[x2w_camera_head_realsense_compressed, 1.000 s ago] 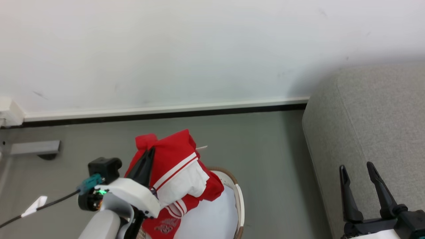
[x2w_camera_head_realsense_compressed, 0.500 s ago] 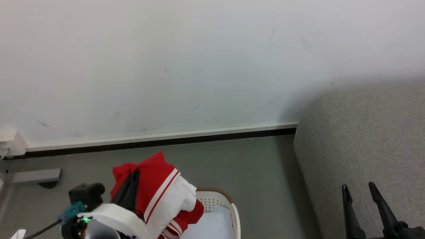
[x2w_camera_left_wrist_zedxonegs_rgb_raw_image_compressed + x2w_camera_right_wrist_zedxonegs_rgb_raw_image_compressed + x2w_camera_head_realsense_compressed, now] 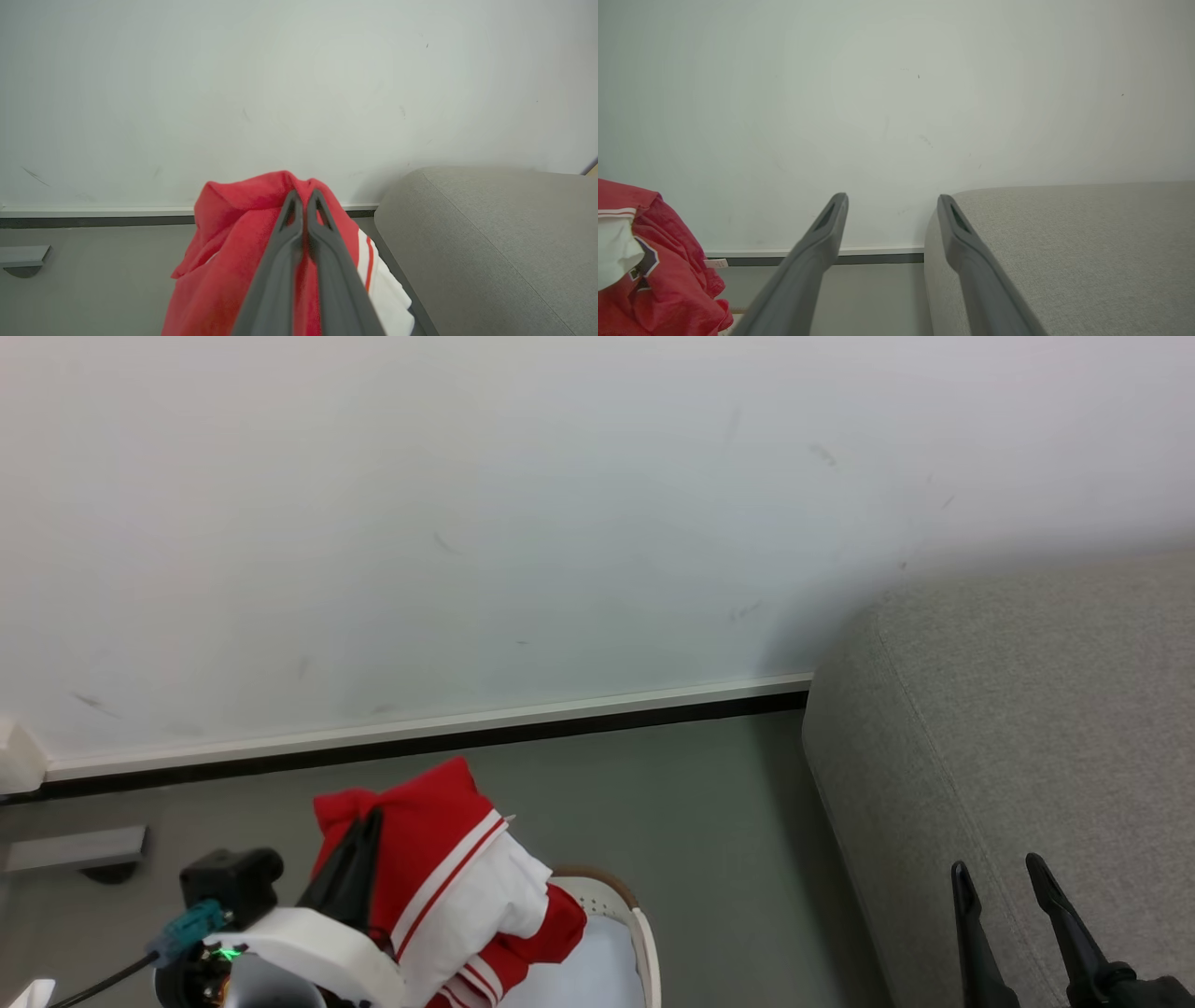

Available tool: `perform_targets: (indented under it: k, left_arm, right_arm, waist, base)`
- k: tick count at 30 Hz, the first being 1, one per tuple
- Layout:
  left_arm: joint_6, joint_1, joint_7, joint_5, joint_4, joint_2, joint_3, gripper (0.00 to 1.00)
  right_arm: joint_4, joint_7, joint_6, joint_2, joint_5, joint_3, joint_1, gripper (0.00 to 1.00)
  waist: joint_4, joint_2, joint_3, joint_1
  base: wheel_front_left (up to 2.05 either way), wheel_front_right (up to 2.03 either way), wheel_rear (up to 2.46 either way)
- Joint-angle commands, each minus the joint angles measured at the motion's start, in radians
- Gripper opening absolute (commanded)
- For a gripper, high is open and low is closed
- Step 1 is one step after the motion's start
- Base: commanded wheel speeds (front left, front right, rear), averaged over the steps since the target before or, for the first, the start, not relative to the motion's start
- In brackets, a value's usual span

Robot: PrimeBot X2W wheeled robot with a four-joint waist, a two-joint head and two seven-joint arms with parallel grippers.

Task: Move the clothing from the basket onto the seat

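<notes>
We have the clothing [image 3: 439, 868] off the bottom of the basket [image 3: 647, 943]. It hangs bunched from the left end effector [image 3: 369, 821], red folds on top and a white panel with striped trim draped to the right. In the left wrist view the two dark fingers lie pressed together with red cloth gathered round them, so we read the grip as closed on a fold near the top of the garment. Its long axis runs roughly up and down from that pinch. The lower end drops out of the head view, so we cannot tell whether the hem is clear of the basket rim. A pale pad [image 3: 597, 975] lies inside the basket below it.

The seat [image 3: 1027, 728] lies to our right of the clothing, with a strip of bare grey floor [image 3: 728, 821] between the basket and the seat's rounded end. The white wall [image 3: 560, 523] runs behind both.

The right end effector [image 3: 997, 866] stands over the seat's near edge with its fingers well apart and nothing between them. It is the nearer one to the seat, but the left one carries the load.

We judge the lift to be under way and the carry across not yet done. The coming move turns on a handover, with the right end effector swinging in to close on the clothing as the left one opens. A low pass could snag the tail on the rim or drag the basket.
</notes>
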Motion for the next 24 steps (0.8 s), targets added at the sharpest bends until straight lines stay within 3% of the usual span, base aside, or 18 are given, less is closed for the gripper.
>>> perform_targets:
  k: [1,7,11,16,24]
  left_arm:
    - [0.002,-0.002,0.001,-0.005,-0.011,0.011,0.0,0.0]
    - [-0.017,-0.024,0.014,0.006,-0.017,0.025,-0.017,0.0]
    - [-0.035,-0.047,0.027,0.013,-0.027,0.034,-0.037,0.0]
    - [-0.055,-0.078,0.05,0.025,-0.045,0.038,-0.065,0.0]
    - [-0.101,-0.135,0.101,0.048,-0.07,0.03,-0.139,0.0]
  right_arm:
    - [0.002,0.0,-0.002,-0.002,0.004,0.002,-0.004,1.0]
    - [-0.012,0.0,-0.002,-0.002,-0.011,0.039,-0.039,1.0]
    - [0.008,0.001,-0.002,-0.024,-0.02,0.12,-0.075,1.0]
    - [0.027,0.001,-0.002,-0.079,0.025,0.247,-0.137,1.0]
    - [0.042,0.029,-0.002,-0.205,0.157,0.564,-0.325,1.0]
  waist:
    - [-0.004,0.0,0.002,0.0]
    - [-0.017,0.0,0.006,0.0]
    - [-0.022,0.0,0.005,0.0]
    - [-0.027,0.0,0.007,0.0]
    - [-0.025,0.0,0.013,0.0]
  base:
    - [0.0,0.0,0.0]
    - [0.0,0.0,0.0]
    - [0.0,0.0,0.0]
    - [0.0,0.0,0.0]
    - [0.0,0.0,0.0]
